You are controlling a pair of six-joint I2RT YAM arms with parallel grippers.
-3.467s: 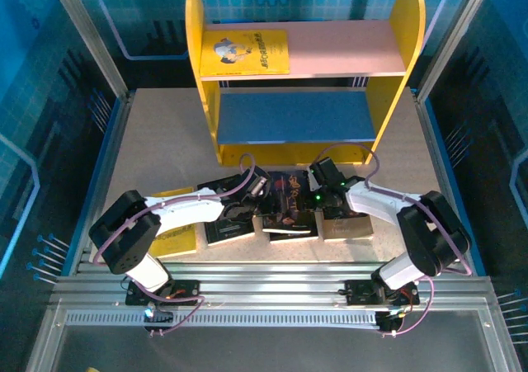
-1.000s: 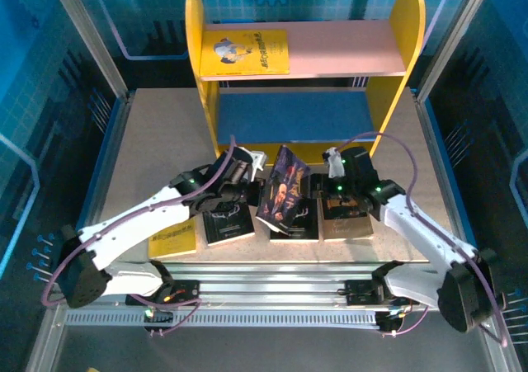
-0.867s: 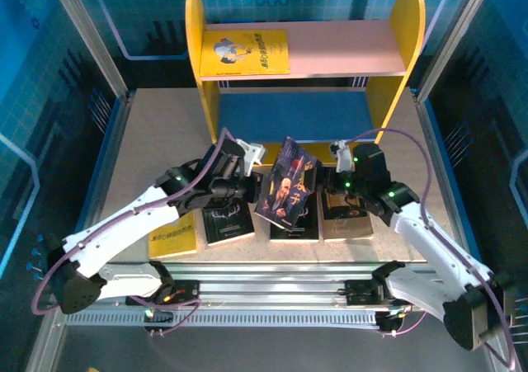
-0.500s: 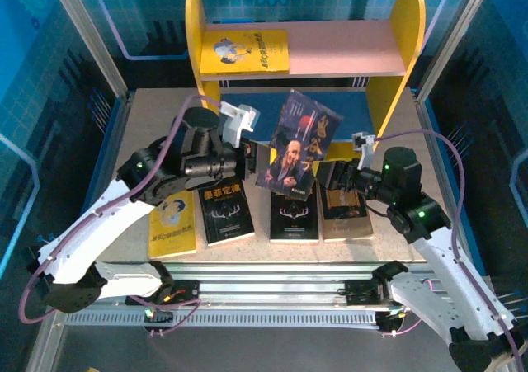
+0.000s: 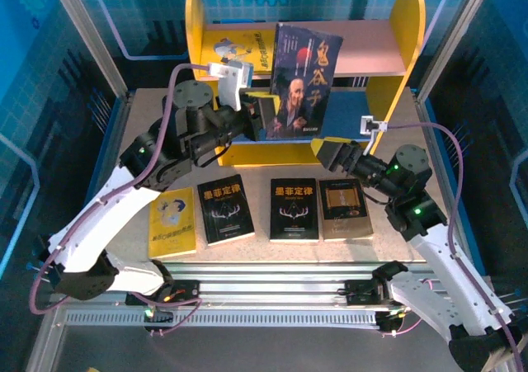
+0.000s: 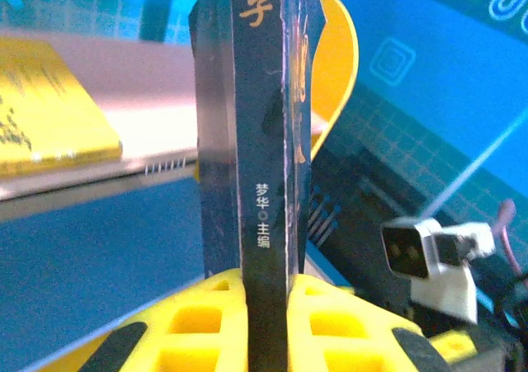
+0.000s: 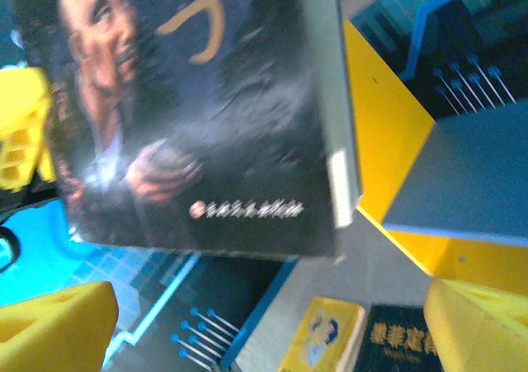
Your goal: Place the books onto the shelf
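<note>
Top: left gripper (image 5: 262, 116) clamped on portrait book (image 5: 301, 79), upright in front of the shelf (image 5: 406, 34); right gripper (image 5: 334, 152) wide open, empty, below it
Left wrist: spine pinched square
Right wrist: cover close ahead
Next: clear the pink board (image 5: 363, 50) edge, stand it upright beside the yellow book (image 5: 239, 52)

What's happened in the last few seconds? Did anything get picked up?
The left claw took hold of the dark portrait book and raised it upright before the upper board of the shelf. The right claw rose beside it, open, holding nothing. The four books lying flat and the yellow book on the shelf stayed put.
</note>
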